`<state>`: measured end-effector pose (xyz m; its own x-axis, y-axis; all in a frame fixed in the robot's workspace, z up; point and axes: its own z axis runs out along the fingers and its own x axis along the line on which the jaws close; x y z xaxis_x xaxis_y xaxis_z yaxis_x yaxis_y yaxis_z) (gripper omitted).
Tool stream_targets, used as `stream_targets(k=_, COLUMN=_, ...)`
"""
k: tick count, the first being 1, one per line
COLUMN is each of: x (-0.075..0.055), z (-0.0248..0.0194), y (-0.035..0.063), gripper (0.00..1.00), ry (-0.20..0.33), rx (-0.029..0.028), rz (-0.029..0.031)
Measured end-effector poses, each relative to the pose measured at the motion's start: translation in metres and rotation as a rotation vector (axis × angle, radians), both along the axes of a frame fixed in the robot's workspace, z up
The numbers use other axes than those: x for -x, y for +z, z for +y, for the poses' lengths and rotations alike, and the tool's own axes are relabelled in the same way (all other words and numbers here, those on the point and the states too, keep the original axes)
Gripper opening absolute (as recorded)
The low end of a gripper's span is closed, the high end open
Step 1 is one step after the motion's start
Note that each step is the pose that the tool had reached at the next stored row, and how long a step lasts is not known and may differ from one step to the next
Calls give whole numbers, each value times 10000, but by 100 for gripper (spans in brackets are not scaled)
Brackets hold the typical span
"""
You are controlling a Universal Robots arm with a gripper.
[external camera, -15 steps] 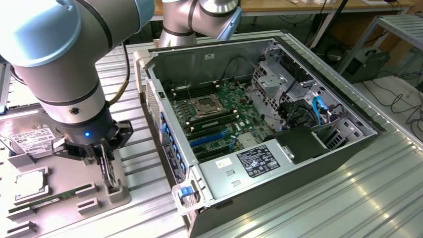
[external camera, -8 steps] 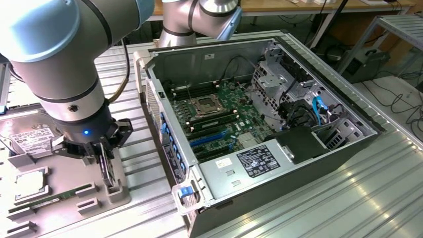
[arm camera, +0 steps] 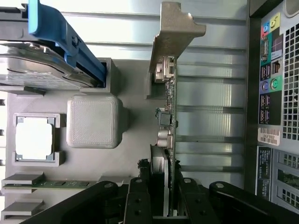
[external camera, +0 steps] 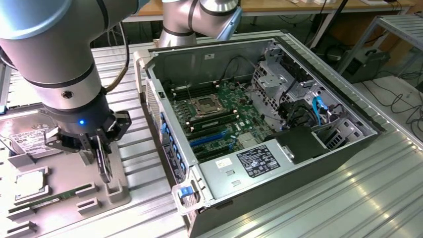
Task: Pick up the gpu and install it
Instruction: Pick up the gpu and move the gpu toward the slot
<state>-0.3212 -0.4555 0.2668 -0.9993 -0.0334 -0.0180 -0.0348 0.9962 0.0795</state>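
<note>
The gpu (external camera: 104,166) stands on edge over the grey parts fixture (external camera: 69,173), at the exterior view's left. My gripper (external camera: 94,148) comes down on it from above, fingers shut on the card's two faces. In the wrist view the gpu (arm camera: 169,121) is seen edge-on, green board with a black shroud, and its silver bracket (arm camera: 175,32) is at the far end beside a grey holder slot (arm camera: 150,86). My black fingers (arm camera: 139,200) press both sides of it. Whether the card's lower edge still rests in the holder I cannot tell.
The open computer case (external camera: 343,106) lies on its side at the exterior view's right, motherboard (external camera: 218,111) and blue slots (external camera: 208,139) exposed. On the fixture sit a silver hard drive (arm camera: 37,70), a square processor (arm camera: 35,137) and a green memory stick (arm camera: 51,183). Ribbed metal table around.
</note>
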Motion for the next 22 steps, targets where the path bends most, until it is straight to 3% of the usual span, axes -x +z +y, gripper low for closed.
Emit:
stream_targets(k=12, x=0, z=0, y=198, gripper=28, ry=0, rx=0, rz=0)
stream_targets(k=22, x=-1, z=0, y=290, gripper=28, ry=1, rx=-1, rz=-1)
